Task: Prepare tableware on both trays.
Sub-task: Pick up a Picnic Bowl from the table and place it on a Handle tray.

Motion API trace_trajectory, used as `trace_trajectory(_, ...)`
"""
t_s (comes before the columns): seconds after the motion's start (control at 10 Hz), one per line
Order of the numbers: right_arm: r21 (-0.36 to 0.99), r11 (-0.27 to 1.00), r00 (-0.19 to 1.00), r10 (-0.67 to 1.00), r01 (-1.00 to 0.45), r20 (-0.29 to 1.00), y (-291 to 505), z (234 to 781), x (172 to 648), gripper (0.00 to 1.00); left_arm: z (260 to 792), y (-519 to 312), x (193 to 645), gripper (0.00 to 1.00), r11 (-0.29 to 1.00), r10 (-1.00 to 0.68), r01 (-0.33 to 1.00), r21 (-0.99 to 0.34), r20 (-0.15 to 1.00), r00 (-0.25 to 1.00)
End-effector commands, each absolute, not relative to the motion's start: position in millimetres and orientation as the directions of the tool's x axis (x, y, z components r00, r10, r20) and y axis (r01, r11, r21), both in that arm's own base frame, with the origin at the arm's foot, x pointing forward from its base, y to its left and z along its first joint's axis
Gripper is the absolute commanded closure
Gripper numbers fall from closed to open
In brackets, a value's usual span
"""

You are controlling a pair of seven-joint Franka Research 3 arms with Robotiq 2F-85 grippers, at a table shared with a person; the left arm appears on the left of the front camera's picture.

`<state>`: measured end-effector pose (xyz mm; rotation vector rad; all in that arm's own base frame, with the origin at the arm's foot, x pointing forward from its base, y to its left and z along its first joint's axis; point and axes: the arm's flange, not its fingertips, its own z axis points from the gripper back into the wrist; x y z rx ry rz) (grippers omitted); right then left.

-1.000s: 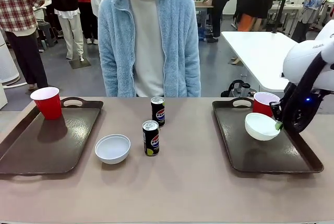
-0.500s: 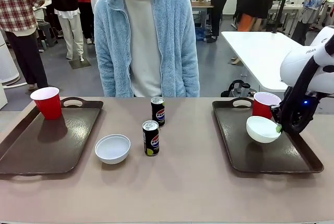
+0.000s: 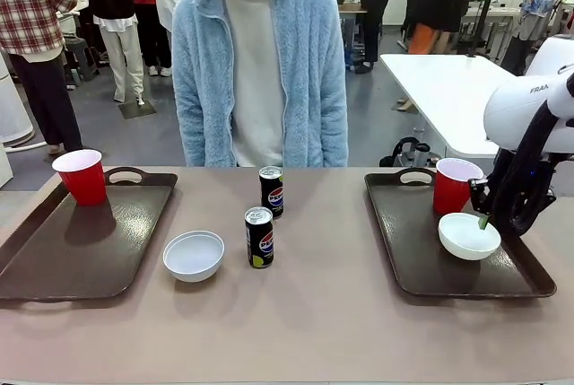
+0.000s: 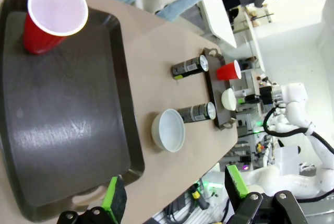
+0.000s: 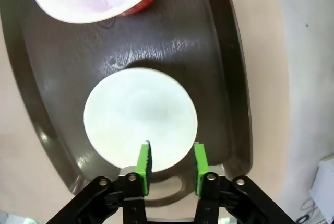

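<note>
The right tray (image 3: 421,250) carries a red cup (image 3: 451,185) at its far end and a white bowl (image 3: 469,236) sitting flat by its right rim. My right gripper (image 5: 172,153) hangs over that bowl's near edge with its pads apart, clamping nothing. My left gripper (image 4: 175,182) is spread wide and empty over the left tray (image 3: 81,250), which holds the other red cup (image 3: 82,176).

The danger, I reckon, is in lifting away: a pad snagging the rim could tip the bowl or shove it into the cup nearby.

The tan table (image 3: 323,313) looks smooth. The second bowl (image 3: 193,255) and two cans (image 3: 259,237) stand between the trays. A person (image 3: 260,71) in pale blue fleece stands at the far side, in a busy room.
</note>
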<state>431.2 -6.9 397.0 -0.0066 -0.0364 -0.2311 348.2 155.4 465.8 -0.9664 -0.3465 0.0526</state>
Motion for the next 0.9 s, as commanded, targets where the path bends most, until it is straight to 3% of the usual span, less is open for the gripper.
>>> trace_trajectory(0.0, -0.024, 0.976, 0.975, -0.215, 0.216, 0.054, 4.8, 421.6, 417.1, 0.00, 466.4, 155.3, 348.1, 0.00, 0.558, 0.201, 0.120, -0.821, 0.274, 0.941)
trace_trajectory(0.1, -0.019, 0.979, 0.978, -0.200, 0.202, 0.065, 12.3, 434.3, 406.8, 0.09, 466.4, 155.3, 348.1, 0.00, 0.558, 0.201, 0.120, -0.821, 0.274, 0.941)
trace_trajectory(0.2, -0.014, 0.982, 0.979, -0.187, 0.189, 0.083, 19.6, 451.0, 396.0, 0.00, 466.4, 155.3, 348.1, 0.00, 0.558, 0.201, 0.120, -0.821, 0.274, 0.941)
trace_trajectory(0.6, -0.058, 0.992, 0.986, -0.108, 0.116, 0.127, 49.7, 507.4, 360.7, 0.00, 466.4, 155.3, 348.1, 0.00, 0.558, 0.201, 0.120, -0.821, 0.274, 0.941)
trace_trajectory(0.8, -0.033, 0.989, 0.984, -0.137, 0.141, 0.112, 37.0, 492.0, 373.5, 0.00, 466.4, 155.3, 348.1, 0.00, 0.558, 0.201, 0.120, -0.821, 0.274, 0.941)
